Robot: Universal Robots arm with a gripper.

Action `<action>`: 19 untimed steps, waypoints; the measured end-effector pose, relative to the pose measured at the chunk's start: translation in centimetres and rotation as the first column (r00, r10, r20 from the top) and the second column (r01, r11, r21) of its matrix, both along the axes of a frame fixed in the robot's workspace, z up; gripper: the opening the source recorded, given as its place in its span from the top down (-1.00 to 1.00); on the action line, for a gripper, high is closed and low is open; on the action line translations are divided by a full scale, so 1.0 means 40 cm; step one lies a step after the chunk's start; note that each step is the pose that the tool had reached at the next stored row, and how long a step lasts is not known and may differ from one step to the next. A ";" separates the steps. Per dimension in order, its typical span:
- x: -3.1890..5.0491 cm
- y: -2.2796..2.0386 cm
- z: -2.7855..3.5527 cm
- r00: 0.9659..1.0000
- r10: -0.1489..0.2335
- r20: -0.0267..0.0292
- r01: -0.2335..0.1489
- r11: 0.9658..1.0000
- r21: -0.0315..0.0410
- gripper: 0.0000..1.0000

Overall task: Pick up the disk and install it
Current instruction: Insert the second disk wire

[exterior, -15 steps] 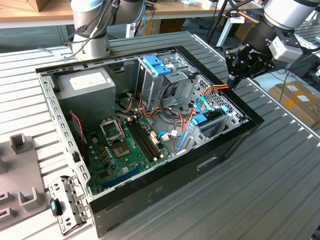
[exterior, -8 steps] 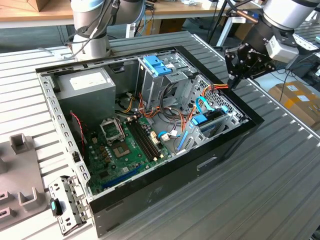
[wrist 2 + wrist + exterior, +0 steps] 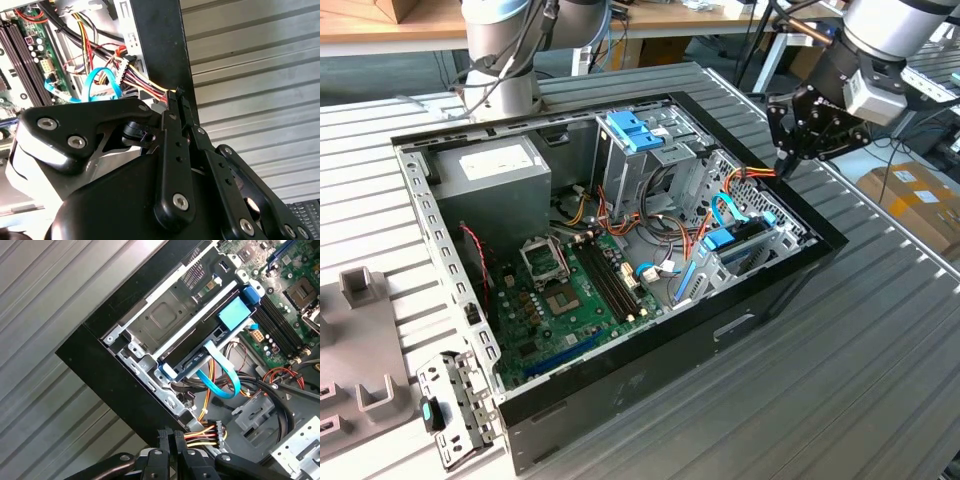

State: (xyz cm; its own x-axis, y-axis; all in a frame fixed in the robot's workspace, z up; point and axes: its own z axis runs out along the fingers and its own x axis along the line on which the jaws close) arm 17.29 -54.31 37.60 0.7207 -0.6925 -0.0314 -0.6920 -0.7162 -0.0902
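**Task status.** The gripper (image 3: 788,158) held the coloured wires of a power connector. In both wrist views its two fingers stood nearly closed with the wires pinched between them. The disk (image 3: 745,235) was not in the claw. It lay flat inside the drive cage (image 3: 165,320), blue rails along its edges and a blue end tab facing the case interior. Judged from this, the pick-up and the placing into the cage appeared done. Whether the disk was pushed fully home could not be told.

**Containers and contents, with the case read as a dial in the exterior view.**

1. The slatted table (image 3: 880,330) carried the open computer case (image 3: 650,370).
2. The case held the motherboard (image 3: 570,300) at 7 o'clock, the power supply (image 3: 495,170) at 10 o'clock and the tall grey bay (image 3: 620,175) at 12 o'clock.
3. The drive cage, at 3 o'clock against the case wall, held the disk.
4. A thin blue cable (image 3: 225,385) looped just beside the disk's inner end.
5. A power connector (image 3: 214,432) on coloured wires was held by its wires between the fingertips (image 3: 172,437).

**Gripper position.** The gripper hovered over the case rim at 2 o'clock, near the cage but apart from the disk.
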 end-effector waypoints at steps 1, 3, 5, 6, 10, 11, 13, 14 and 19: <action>-0.002 0.000 0.000 1.000 -0.006 0.000 0.006 1.000 0.000 0.68; -0.009 0.000 0.000 1.000 -0.025 0.000 0.025 1.000 0.000 0.68; -0.016 0.000 0.000 0.999 -0.048 0.000 0.048 0.999 0.000 0.68; -0.019 0.000 -0.001 0.998 -0.057 0.000 0.057 0.998 0.000 0.68; -0.028 0.000 -0.001 0.996 -0.089 0.000 0.089 0.996 0.000 0.68; -0.030 0.000 -0.001 0.996 -0.094 0.000 0.094 0.996 0.000 0.68; -0.038 0.000 -0.001 0.992 -0.122 0.000 0.122 0.992 0.000 0.68; -0.041 0.000 -0.001 0.990 -0.138 0.000 0.138 0.990 0.000 0.68; -0.042 0.000 -0.001 0.978 -0.208 0.000 0.208 0.978 0.000 0.68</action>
State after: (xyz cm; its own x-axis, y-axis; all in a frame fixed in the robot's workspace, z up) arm 15.62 -54.31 37.56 0.5609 -0.8273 -0.0314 -0.8259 -0.5565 -0.0902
